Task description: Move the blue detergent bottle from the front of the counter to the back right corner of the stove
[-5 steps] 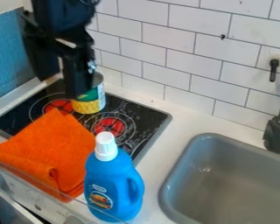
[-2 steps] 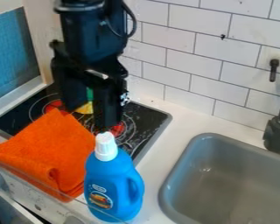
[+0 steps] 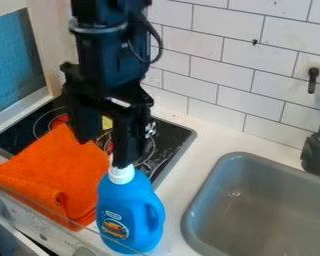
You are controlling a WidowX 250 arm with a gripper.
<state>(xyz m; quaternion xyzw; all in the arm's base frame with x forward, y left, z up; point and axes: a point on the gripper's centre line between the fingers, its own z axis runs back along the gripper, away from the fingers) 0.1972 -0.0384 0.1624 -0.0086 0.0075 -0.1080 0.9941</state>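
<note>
You have the black arm coming down from the top edge of the view, close to upright, with a cable looping out on its right-hand side. Your gripper hangs fingers down over the front part of the black stove top. Its 2 fingers stand well apart, with nothing held between them. The lower tip of the finger on the view's right overlaps the top of the bottle's white cap; you cannot tell from here if they touch.

To the view's left of the bottle, you see an orange cloth spread in folds over the stove and its front edge. Through the gap between the fingers, a small yellow patch shows behind them. The arm and gripper hide part of the stove from you. To the right are the gray sink and a dark faucet, with a white tiled wall behind.

The blue bottle stands upright on the counter near the front, between cloth and sink. You see its side handle facing the sink and a round picture label low on its front.
</note>
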